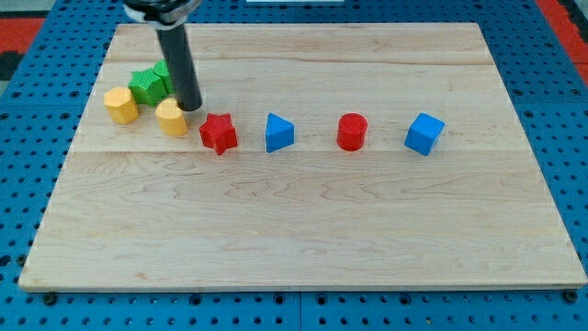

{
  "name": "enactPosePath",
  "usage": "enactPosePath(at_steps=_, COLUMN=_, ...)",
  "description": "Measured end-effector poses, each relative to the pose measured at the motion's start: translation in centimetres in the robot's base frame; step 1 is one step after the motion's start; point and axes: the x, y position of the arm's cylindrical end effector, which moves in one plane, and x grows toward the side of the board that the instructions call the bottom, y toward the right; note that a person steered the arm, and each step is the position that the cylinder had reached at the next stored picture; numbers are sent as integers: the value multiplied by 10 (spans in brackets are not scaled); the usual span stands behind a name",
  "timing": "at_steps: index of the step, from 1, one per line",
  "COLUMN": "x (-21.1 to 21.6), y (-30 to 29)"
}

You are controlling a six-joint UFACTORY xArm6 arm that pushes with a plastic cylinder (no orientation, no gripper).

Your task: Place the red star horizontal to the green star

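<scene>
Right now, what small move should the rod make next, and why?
Probably swing my tip round to the view's bottom of the red star and push it toward the view's top. The star lies lower in the view than the green star, and my tip sits beside a yellow block, not behind the star.

The wooden board carries eight blocks: yellows, greens, red star, blues, red cylinder.
</scene>
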Motion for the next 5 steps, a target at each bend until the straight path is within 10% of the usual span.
enactPosePath(at_steps=2, x=87, y=-19)
enactPosePath(at_steps=5, x=7, y=75)
